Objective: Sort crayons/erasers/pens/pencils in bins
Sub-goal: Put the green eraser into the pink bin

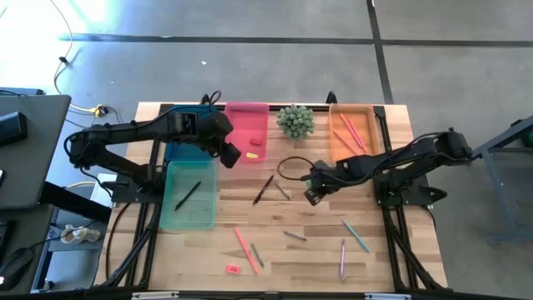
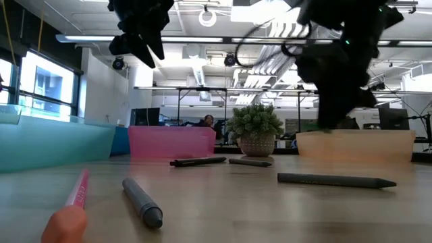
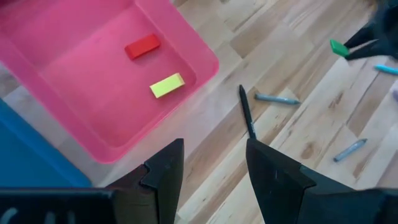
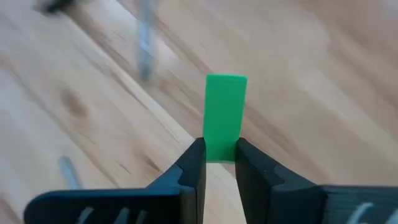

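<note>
Green eraser (image 4: 225, 115) sits pinched in your right pincer (image 4: 220, 163); carry it level, left to the pink bin (image 1: 246, 147). Left pincer (image 3: 213, 168), open and empty, hovers at that bin's near edge: hand it the eraser.

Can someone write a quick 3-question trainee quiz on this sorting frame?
1. True or false: the right gripper is shut on the green eraser.
2. How many erasers lie in the pink bin? A) none B) two C) four
3. Fill in: the left gripper hangs open beside the ____ bin, holding nothing.

Key
1. True; the eraser stands pinched between its fingers, above the table.
2. B; the red eraser and the yellow eraser.
3. pink.
</note>
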Robot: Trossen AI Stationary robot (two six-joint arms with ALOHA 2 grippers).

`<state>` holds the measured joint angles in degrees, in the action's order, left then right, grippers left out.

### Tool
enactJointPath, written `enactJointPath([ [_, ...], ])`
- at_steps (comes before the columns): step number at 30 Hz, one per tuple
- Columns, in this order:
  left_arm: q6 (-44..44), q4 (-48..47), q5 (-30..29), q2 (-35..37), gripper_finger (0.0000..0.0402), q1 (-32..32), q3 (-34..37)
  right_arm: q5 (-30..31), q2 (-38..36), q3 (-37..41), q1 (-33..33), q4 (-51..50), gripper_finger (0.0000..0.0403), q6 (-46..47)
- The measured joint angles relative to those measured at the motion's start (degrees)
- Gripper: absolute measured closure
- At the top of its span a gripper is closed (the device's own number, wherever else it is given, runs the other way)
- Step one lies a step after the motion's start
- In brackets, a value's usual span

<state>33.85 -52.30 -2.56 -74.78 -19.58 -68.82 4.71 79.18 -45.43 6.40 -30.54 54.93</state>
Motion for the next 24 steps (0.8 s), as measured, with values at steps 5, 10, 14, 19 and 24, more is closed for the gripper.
enactJointPath([
  [5,0.5,2.6,0.5,0.0,0.0241,-0.4,0.0,3.3,0.0,-5.3,-0.9,0.0,0.0350,-6.0],
  [10,1.9,7.5,0.9,0.0,0.0241,-0.1,0.0,6.1,0.0,-9.8,-2.4,0.0,0.0350,-12.0],
  [14,3.1,11.9,0.9,-0.5,0.0241,0.2,0.0,7.4,0.0,-12.2,-3.8,0.0,0.0350,-16.4],
  [19,5.3,18.4,1.4,-2.2,0.0241,0.2,0.0,9.5,-0.1,-14.4,-5.1,1.1,0.0350,-23.7],
  [24,7.9,26.7,3.9,-5.4,0.0241,0.5,0.0,9.9,-0.1,-15.6,-6.7,2.6,0.0350,-30.5],
])
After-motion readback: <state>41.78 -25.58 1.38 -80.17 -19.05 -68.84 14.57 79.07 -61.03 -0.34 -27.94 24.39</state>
